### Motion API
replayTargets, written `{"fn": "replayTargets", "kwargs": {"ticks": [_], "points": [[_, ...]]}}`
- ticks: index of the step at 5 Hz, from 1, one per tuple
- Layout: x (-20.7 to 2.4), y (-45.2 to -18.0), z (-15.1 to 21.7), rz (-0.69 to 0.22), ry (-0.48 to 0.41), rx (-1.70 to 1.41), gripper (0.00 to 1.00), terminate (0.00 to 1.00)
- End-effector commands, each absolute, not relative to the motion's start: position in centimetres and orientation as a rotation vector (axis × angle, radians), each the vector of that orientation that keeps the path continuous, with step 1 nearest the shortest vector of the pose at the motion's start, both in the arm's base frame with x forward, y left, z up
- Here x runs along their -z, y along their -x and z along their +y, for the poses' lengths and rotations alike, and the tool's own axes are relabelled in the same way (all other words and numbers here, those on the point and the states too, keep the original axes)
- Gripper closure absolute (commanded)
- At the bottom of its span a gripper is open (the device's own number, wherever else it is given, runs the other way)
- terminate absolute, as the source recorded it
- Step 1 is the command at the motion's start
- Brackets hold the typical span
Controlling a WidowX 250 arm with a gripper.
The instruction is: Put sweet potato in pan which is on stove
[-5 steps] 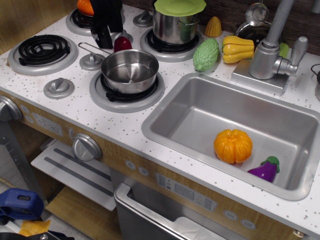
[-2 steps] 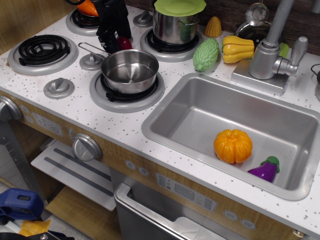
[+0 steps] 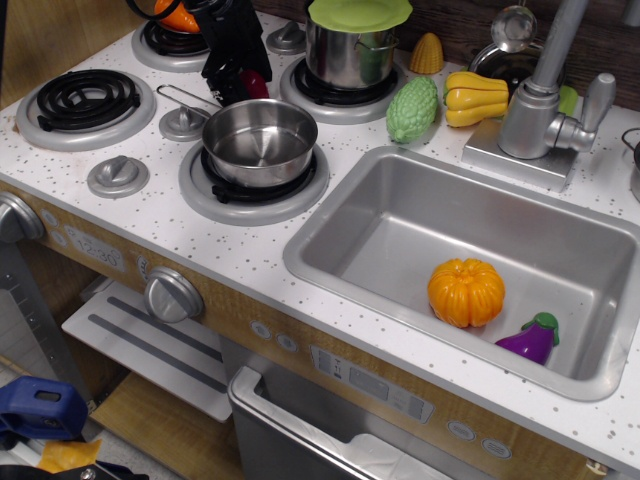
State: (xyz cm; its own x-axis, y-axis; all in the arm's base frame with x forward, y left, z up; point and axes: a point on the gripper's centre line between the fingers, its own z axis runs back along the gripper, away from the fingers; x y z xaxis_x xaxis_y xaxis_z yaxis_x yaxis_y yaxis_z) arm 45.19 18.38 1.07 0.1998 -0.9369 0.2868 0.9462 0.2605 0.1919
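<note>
the black gripper [image 3: 238,78] is seen lowered at the pan's 11 o'clock, its fingers set about the small glossy dark red sweet potato [image 3: 256,84]; whether they are clamped cannot be told. the sweet potato is partly hidden, just behind the shallow shiny steel pan [image 3: 259,141], which sits empty on the front burner of the white speckled stove [image 3: 150,205]. the toy is judged light, stiff and slippery, best taken across its rounded middle. at 2 o'clock a steel pot with green lid [image 3: 352,42] stands.

Gripper [image 3: 236,78] over sweet potato [image 3: 256,84], just behind empty pan [image 3: 259,141] on stove [image 3: 170,215].
</note>
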Motion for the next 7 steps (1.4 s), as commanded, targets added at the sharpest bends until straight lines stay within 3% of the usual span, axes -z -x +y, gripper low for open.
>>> {"fn": "replayTargets", "kwargs": {"ticks": [1, 2, 4, 7], "points": [[-4.3, -45.5, 18.7, -0.414, -0.038, 1.322, 1.0, 0.0], [-4.8, -45.4, 18.4, -0.414, -0.035, 1.317, 1.0, 0.0], [-10.7, -45.6, 16.9, -0.25, -0.119, 1.36, 1.0, 0.0], [-14.5, -42.8, 14.4, -0.134, -0.185, 1.26, 1.0, 0.0]]}}
